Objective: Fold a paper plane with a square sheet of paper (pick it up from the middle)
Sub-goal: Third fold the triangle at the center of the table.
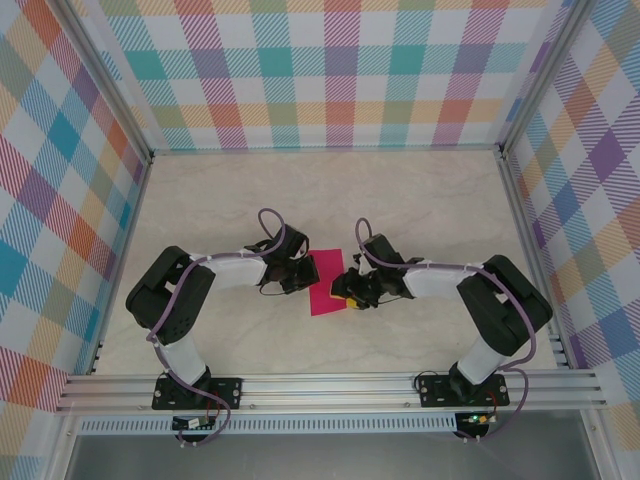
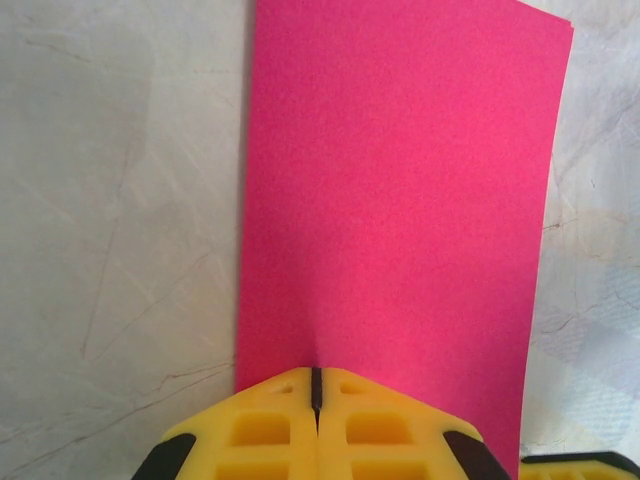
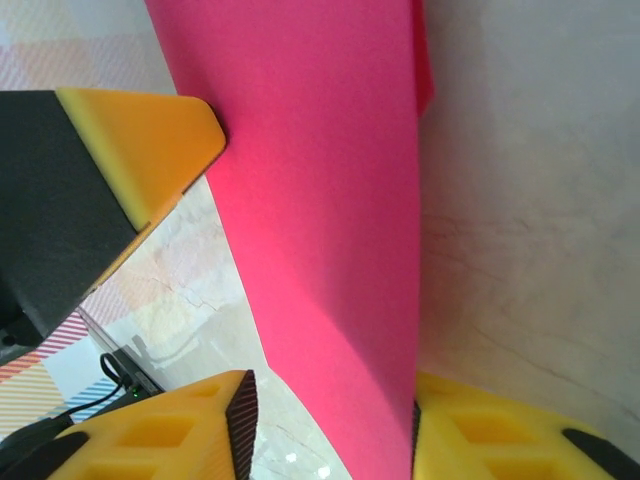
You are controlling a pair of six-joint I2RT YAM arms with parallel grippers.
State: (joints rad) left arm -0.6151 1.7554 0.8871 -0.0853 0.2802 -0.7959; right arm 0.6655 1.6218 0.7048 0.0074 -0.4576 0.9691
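Folded pink sheet [image 1: 329, 288] lay on counter [image 1: 430, 200] between both hands, long axis running away from the bases. Left hand [image 2: 316, 405] clenched on the sheet, tips at its edge. Right hand [image 3: 330, 410] parted, straddling the opposite edge.

The pale marbled counter [image 1: 430, 200] lies bare beyond and nearer than the magenta-pink sheet of paper [image 1: 325, 297]. The left hand [image 1: 305, 273] blocks the sheet's left edge and the right hand [image 1: 350, 291] its right. Plaid walls [image 1: 330, 70] stand well beyond.
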